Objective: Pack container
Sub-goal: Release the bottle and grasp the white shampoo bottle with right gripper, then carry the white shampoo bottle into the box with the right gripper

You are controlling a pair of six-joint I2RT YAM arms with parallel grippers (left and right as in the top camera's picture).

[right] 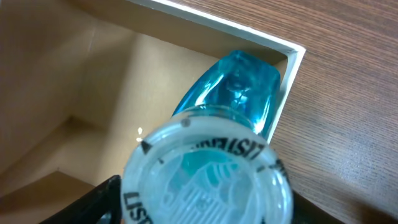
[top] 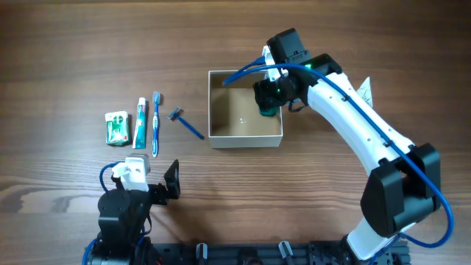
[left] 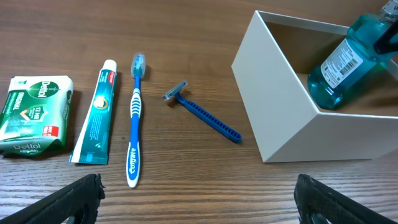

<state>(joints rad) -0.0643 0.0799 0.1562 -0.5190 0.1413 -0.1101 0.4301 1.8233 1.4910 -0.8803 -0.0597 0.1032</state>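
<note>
The container is a square white-walled box with a tan floor at the table's middle; it also shows in the left wrist view and the right wrist view. My right gripper is opening around the cap of a blue mouthwash bottle, whose base rests tilted in the box's right corner. My left gripper is open and empty, low near the table's front, its fingers at the bottom corners of the left wrist view.
Left of the box lie a blue razor, a blue-white toothbrush, a toothpaste tube and a green soap pack. They also show in the left wrist view: razor, toothbrush, toothpaste, soap.
</note>
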